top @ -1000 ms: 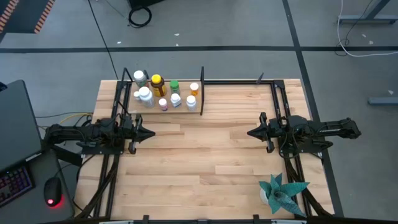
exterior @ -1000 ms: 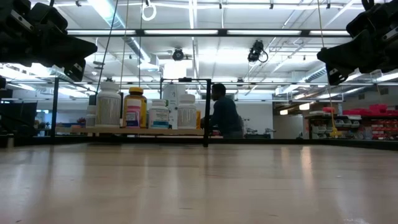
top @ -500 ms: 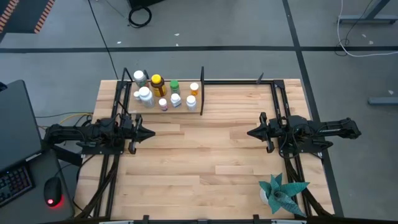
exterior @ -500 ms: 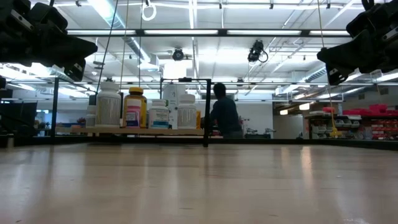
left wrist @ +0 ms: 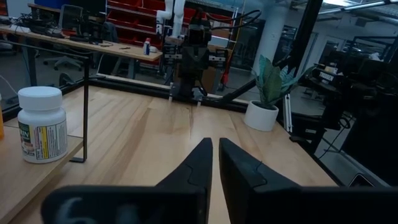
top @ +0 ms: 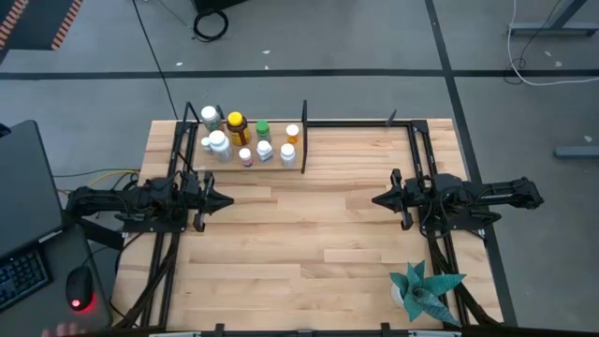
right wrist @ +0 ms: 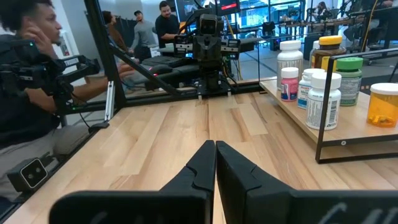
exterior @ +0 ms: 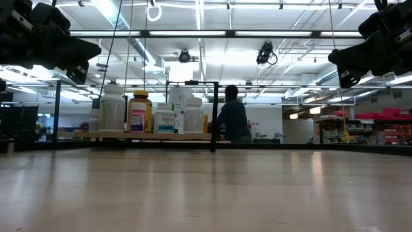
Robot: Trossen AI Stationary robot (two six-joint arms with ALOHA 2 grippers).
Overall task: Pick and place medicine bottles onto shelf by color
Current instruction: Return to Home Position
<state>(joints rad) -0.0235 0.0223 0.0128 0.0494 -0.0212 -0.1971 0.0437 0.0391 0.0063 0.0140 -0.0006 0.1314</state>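
Several medicine bottles (top: 245,140) stand on their bases on the light-wood shelf (top: 251,165) at the table's far left, left of its black upright divider (top: 304,139). Among them are an amber bottle with a yellow cap (top: 237,125), a green-capped one (top: 263,128), an orange one (top: 293,132), a pink-capped one (right wrist: 289,84) and white ones (right wrist: 324,99). My left gripper (top: 227,200) hovers level at the table's left, shut and empty. My right gripper (top: 376,199) hovers level at the right, facing it, shut and empty. Both are well clear of the bottles.
A teal spiky plant in a white pot (top: 423,290) stands at the near right corner. Thin black posts (exterior: 214,116) frame the shelf. Bare wood lies between the two grippers (top: 299,225). People (right wrist: 31,74) are beyond the table's left side, and one (exterior: 233,119) behind the shelf.
Neither arm nor any bottle has moved. The person seen behind the shelf in the low view has shifted a little to the right.
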